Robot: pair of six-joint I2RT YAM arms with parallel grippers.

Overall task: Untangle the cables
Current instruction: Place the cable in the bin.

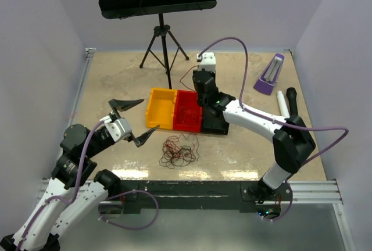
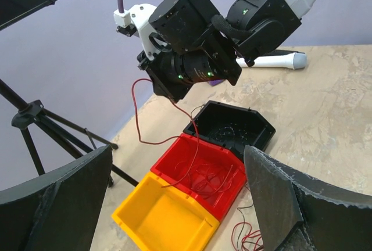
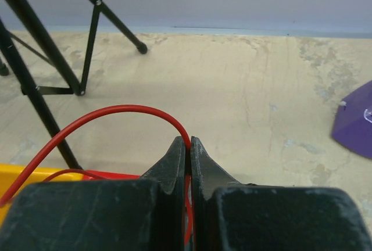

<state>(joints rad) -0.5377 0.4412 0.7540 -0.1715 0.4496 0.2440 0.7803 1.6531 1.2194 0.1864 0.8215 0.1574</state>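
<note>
A loopy clump of thin red and black cables [image 1: 178, 152] lies on the table just in front of the bins. More red wires [image 2: 212, 175] rest in the red bin [image 1: 187, 122]. My right gripper [image 3: 188, 143] is above the bins, shut on one red wire [image 3: 116, 111], which arcs away to the left and hangs down into the red bin. In the left wrist view that wire [image 2: 135, 111] drops from the right gripper [image 2: 174, 97]. My left gripper [image 1: 136, 120] hovers wide open left of the clump, with nothing between its fingers [image 2: 279, 198].
A yellow bin [image 1: 161, 108] and a black bin [image 1: 214, 124] flank the red one in a row. A music stand on a tripod [image 1: 163, 42] stands behind them. A purple object [image 1: 270, 76] and a white cylinder [image 1: 283, 103] lie at the right.
</note>
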